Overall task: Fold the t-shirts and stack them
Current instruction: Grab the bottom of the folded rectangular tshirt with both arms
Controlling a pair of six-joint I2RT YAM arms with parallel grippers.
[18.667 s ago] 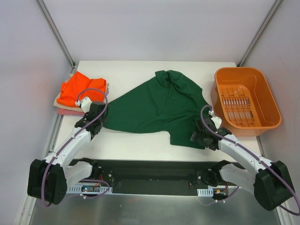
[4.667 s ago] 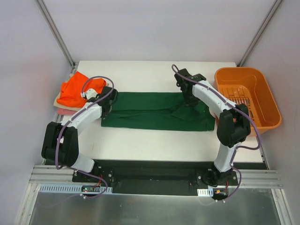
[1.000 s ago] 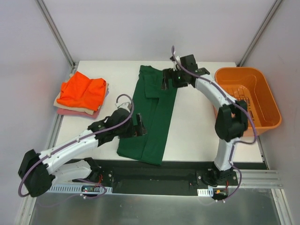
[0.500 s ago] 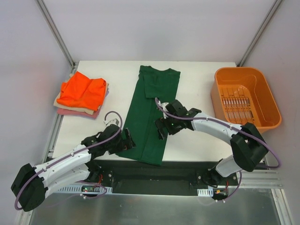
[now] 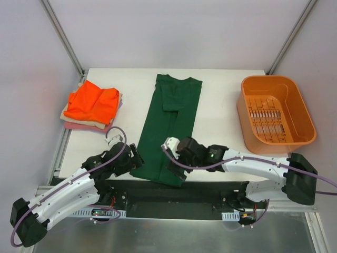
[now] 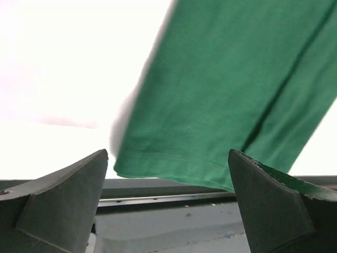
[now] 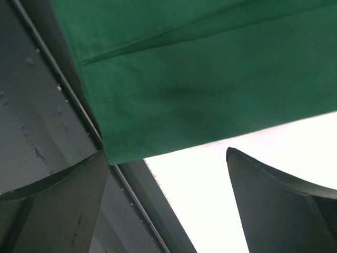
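Grey walls close in a white surface [image 5: 226, 95].

**Top view:** The green t-shirt [image 5: 171, 121] lies on it as one long folded strip, with the collar at 12 o'clock and the hem at 6 o'clock (leaning a touch toward 7).
- The left claw [image 5: 132, 158] sits just beside the hem's left corner, so the cloth lies at its 3 o'clock.
- The right claw [image 5: 175, 162] is over the hem's right corner.
- Both claws are spread wide and hold nothing. Neither arm is nearer, since each has its own corner.
- I judge your coming move to be a two-corner pinch, carrying the hem toward 12 o'clock along that long axis.
- Count four t-shirts: the green one, plus a stack at 10 o'clock of the orange t-shirt [image 5: 93, 103] over the cream t-shirt [image 5: 65, 113] over the pink t-shirt [image 5: 84, 127].
- There is also one basket [image 5: 244, 105] at 2 o'clock, and two claws.

**Left wrist view:** The hem's left corner lies between the parted fingers [image 6: 58, 205], right at the surface's near edge.

**Right wrist view:** The hem's right corner sits between the spread fingers [image 7: 284, 205] and appears to overlap that edge.
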